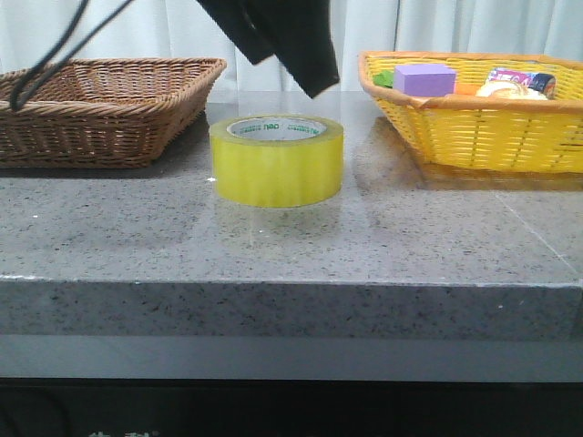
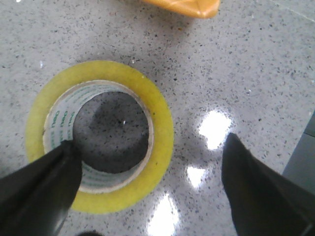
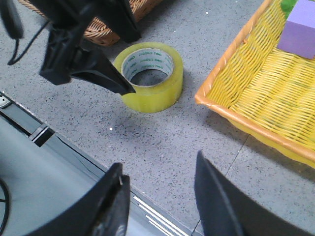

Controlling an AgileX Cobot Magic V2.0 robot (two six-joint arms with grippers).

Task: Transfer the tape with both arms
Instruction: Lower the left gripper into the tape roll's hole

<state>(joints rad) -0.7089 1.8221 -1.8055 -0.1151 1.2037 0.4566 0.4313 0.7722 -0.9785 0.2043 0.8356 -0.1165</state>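
Note:
The tape (image 1: 277, 159), a wide yellow roll with a white core and green lettering, lies flat in the middle of the grey stone table. My left gripper (image 1: 290, 75) hangs open just above it, touching nothing. In the left wrist view the tape (image 2: 162, 142) lies under the open left gripper (image 2: 150, 140): one finger (image 2: 39, 187) is over its rim, the other finger (image 2: 261, 191) is over bare table beside it. In the right wrist view my right gripper (image 3: 158, 162) is open and empty over the table's front edge, nearer than the tape (image 3: 162, 91) and the left gripper (image 3: 130, 64).
A brown wicker basket (image 1: 100, 114) stands at the back left. A yellow woven basket (image 1: 474, 127) at the back right holds a purple block (image 1: 424, 79) and other small items. A black cable (image 1: 55, 45) trails over the brown basket.

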